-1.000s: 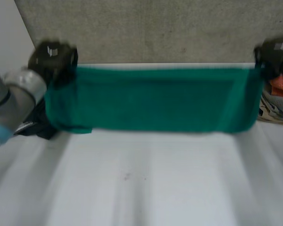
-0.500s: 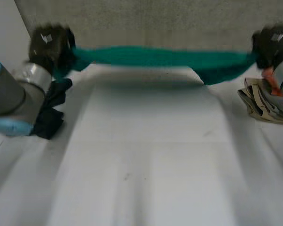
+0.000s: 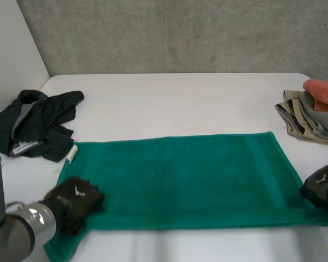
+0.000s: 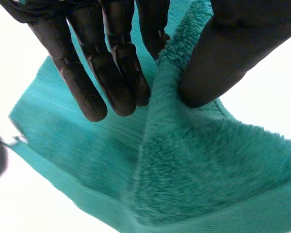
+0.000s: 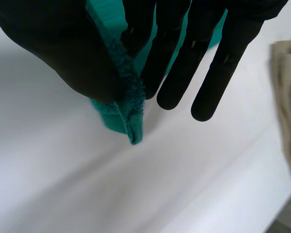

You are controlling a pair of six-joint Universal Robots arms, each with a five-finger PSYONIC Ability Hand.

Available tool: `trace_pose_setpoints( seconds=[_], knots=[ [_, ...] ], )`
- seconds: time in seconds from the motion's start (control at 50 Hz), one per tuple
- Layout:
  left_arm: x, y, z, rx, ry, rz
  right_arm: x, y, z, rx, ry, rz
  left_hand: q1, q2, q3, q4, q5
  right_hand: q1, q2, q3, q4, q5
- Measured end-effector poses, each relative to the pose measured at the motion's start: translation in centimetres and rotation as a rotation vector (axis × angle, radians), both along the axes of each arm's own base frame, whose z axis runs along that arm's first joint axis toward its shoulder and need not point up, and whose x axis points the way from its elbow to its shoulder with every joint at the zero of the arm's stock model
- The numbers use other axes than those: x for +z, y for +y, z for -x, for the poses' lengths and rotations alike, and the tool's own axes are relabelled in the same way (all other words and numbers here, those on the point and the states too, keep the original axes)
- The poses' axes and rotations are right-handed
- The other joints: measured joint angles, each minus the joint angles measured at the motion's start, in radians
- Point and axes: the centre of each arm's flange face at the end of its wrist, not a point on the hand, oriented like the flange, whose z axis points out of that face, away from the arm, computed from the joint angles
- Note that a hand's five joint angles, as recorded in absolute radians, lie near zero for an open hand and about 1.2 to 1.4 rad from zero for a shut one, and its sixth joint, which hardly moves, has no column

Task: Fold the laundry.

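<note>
**Green towel spread flat, a robot hand pinching each near corner**

At the far left of the white counter [image 3: 180, 98] lies a crumpled black garment with a grey lining [image 3: 38, 117]. It is unfolded and sits just beside the towel's far left corner.

Nearer the camera, the left hand [image 3: 74, 201] sits on the near left corner of a teal-green terry towel [image 3: 180, 172]. From its wrist, its fingers [image 4: 114, 77] lie on one side of a raised ridge of towel and the thumb presses on the other, so the cloth is pinched between them.

The towel stretches across the middle of the counter as a long rectangle. It lies flat, with its long edges running from left to right.

The right hand [image 3: 321, 186] is at the near right corner. From its wrist, its straight fingers [image 5: 177, 73] and thumb squeeze that corner between them, and a small tip of towel pokes out below the thumb.

At the far right, apart from the towel, is a stack of folded beige and grey clothes [image 3: 306, 120] with an orange cloth [image 3: 322, 90] on top.

The towel looks laid out and ready, so the first fold seems to be the step in hand. The next move probably calls for both hands to lift their corners together. They would then carry the near edge over to the far edge, staying level so that the corners meet squarely
</note>
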Motion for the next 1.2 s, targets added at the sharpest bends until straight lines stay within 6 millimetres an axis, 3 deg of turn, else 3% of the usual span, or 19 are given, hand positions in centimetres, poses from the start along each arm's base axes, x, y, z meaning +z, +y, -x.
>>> trace_pose_setpoints(
  seconds=[0.08, 0.18, 0.36, 0.4, 0.42, 0.44, 0.46, 0.5, 0.58, 0.64, 0.68, 0.76, 0.88, 1.04, 1.2],
  knots=[
    [1.2, -2.5, 0.7, 0.004, 0.040, 0.122, -0.2, -2.3, -0.6, -0.033, -0.073, 0.108, 0.000, 0.000, 0.000, 0.000, 0.000, 0.000, 0.000, 0.000, 0.000, 0.000],
    [1.6, -7.0, 2.2, 0.026, 0.119, 0.286, -0.8, -5.9, -3.0, -0.044, -0.215, 0.253, 0.000, 0.000, 0.000, 0.000, 0.004, 0.000, 0.000, 0.000, 0.000, 0.008],
    [-1.1, -12.0, 4.5, 0.070, 0.140, 0.336, -2.2, -11.2, -6.0, -0.005, -0.320, 0.424, 0.000, -0.001, 0.000, 0.000, 0.007, 0.000, 0.000, 0.001, 0.000, 0.009],
    [-1.7, -12.6, 4.9, 0.084, 0.128, 0.337, -2.6, -12.2, -6.6, 0.011, -0.331, 0.450, -0.016, -0.038, -0.031, -0.034, -0.017, -0.072, -0.090, -0.100, -0.106, -0.095],
    [-2.0, -12.9, 5.2, 0.093, 0.121, 0.339, -2.9, -12.8, -7.0, 0.022, -0.336, 0.463, -0.230, -0.264, -0.237, -0.248, -0.216, -0.243, -0.270, -0.276, -0.282, -0.272],
    [-2.1, -13.1, 5.4, 0.096, 0.118, 0.340, -3.0, -13.0, -7.1, 0.026, -0.338, 0.467, -0.230, -0.264, -0.237, -0.248, -0.216, -0.305, -0.354, -0.357, -0.362, -0.354],
    [-2.3, -13.4, 5.7, 0.106, 0.110, 0.346, -3.5, -13.6, -7.7, 0.042, -0.345, 0.478, -0.670, -0.650, -0.615, -0.635, -0.597, -0.588, -0.642, -0.635, -0.640, -0.622],
    [-2.3, -13.8, 6.3, 0.115, 0.105, 0.358, -4.0, -14.3, -8.3, 0.063, -0.352, 0.486, -0.892, -0.882, -0.857, -0.882, -0.838, -0.829, -0.880, -0.880, -0.876, -0.873],
    [-1.6, -14.3, 7.2, 0.124, 0.111, 0.394, -4.5, -15.5, -9.2, 0.085, -0.368, 0.504, -0.947, -0.986, -0.977, -0.998, -0.941, -0.902, -0.959, -0.980, -0.988, -0.962],
    [0.0, -14.5, 7.6, 0.138, 0.145, 0.431, -3.8, -16.1, -9.4, 0.074, -0.399, 0.527, -0.947, -0.986, -0.977, -0.998, -0.941, -0.902, -0.959, -0.980, -0.989, -0.962],
    [1.0, -14.4, 7.6, 0.148, 0.170, 0.445, -3.6, -16.2, -9.4, 0.072, -0.403, 0.529, -0.947, -0.986, -0.977, -0.998, -0.941, -0.902, -0.959, -0.980, -0.989, -0.962],
    [3.1, -13.6, 7.1, 0.166, 0.231, 0.462, -1.0, -16.1, -9.0, 0.022, -0.487, 0.559, -0.947, -0.986, -0.977, -0.998, -0.941, -0.902, -0.959, -0.980, -0.989, -0.962],
    [2.7, -11.3, 6.2, 0.159, 0.237, 0.407, 0.3, -14.2, -7.8, -0.026, -0.508, 0.502, -0.947, -0.986, -0.977, -0.998, -0.941, -0.902, -0.959, -0.980, -0.989, -0.962],
    [0.3, -9.2, 5.0, 0.143, 0.215, 0.337, -1.2, -9.8, -5.2, -0.117, -0.457, 0.249, -0.947, -0.986, -0.977, -0.998, -0.941, -0.883, -0.934, -0.952, -0.961, -0.938],
    [0.2, -9.3, 4.5, 0.154, 0.227, 0.346, -3.8, -7.6, -2.6, -0.159, -0.480, 0.156, -0.947, -0.986, -0.977, -0.998, -0.941, -0.627, -0.674, -0.692, -0.696, -0.680]
  ],
)
